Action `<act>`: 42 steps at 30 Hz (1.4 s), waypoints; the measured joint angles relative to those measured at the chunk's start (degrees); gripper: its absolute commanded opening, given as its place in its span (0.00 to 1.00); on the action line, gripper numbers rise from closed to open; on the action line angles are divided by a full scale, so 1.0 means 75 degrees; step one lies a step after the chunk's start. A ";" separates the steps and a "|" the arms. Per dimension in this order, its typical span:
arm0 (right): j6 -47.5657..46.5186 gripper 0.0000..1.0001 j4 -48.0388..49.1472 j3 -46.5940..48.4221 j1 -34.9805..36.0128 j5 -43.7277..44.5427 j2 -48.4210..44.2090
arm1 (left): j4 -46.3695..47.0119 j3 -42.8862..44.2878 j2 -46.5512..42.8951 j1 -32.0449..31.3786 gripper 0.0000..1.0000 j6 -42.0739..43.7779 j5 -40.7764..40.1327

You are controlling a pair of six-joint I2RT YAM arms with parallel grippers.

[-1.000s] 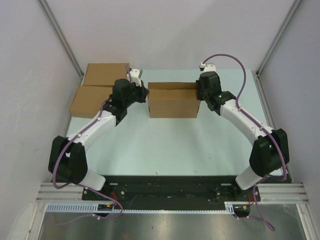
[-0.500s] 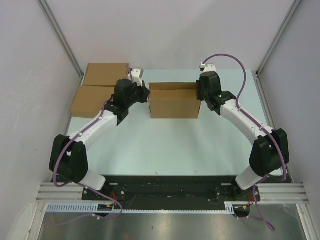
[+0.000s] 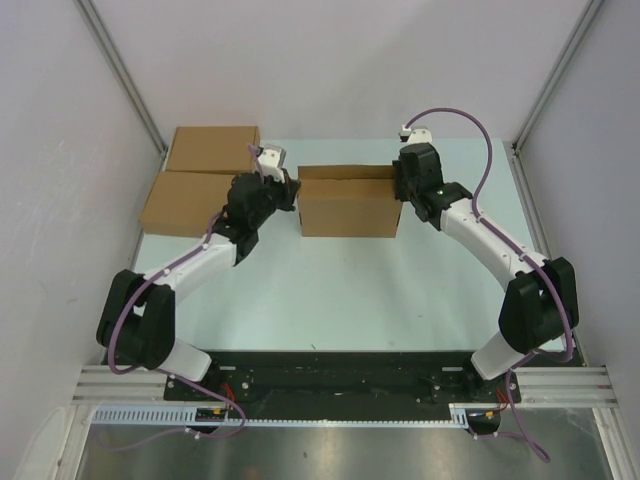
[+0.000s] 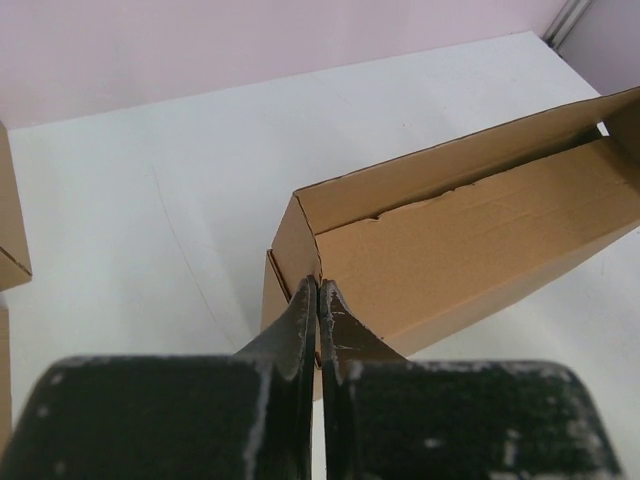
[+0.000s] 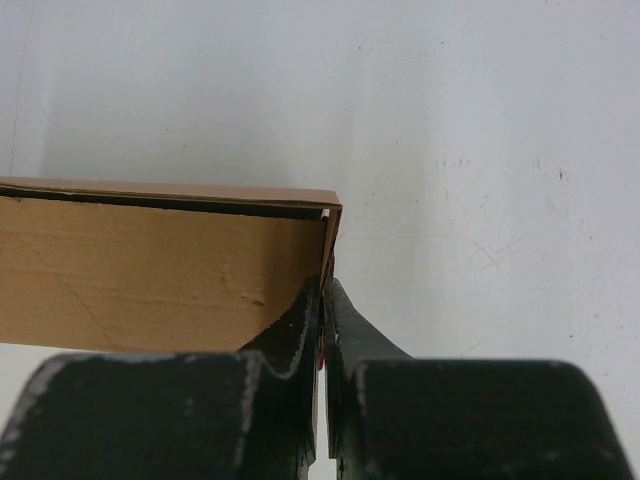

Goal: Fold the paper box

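The paper box [image 3: 345, 205] is a brown cardboard mailer standing mid-table, its front wall up and its long top still gaping. In the left wrist view the paper box [image 4: 470, 240] shows that open slot along its top. My left gripper [image 3: 292, 192] is shut, and its tips [image 4: 318, 288] sit against the box's near left corner with the thin left end wall between them. My right gripper [image 3: 398, 185] is shut at the box's right end. In the right wrist view, the thin right end wall of the paper box [image 5: 150, 280] runs down between that gripper's [image 5: 322, 285] fingers.
Two made-up flat brown boxes lie at the back left, one [image 3: 212, 148] behind the other [image 3: 185, 200], close beside my left arm. The corner of one [image 4: 10, 240] shows in the left wrist view. Grey walls and metal rails close in the table on the left, right and back.
My left wrist has turned and its forearm has shifted slightly, with the tips staying at the box's left corner. The box and the right arm have not moved.
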 measured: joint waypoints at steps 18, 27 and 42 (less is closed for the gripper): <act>-0.0029 0.00 0.0032 -0.0029 0.0012 0.0035 0.0000 | 0.1265 -0.0819 -0.0026 -0.0050 0.00 0.0341 -0.0047; -0.0032 0.00 0.0219 -0.0143 0.0023 0.0093 -0.0003 | 0.1673 -0.0944 0.0117 -0.0050 0.00 0.0335 -0.0058; 0.0090 0.00 0.0866 -0.0758 0.0023 0.0105 -0.0286 | 0.2034 -0.1081 0.0364 -0.0050 0.00 0.0207 -0.0219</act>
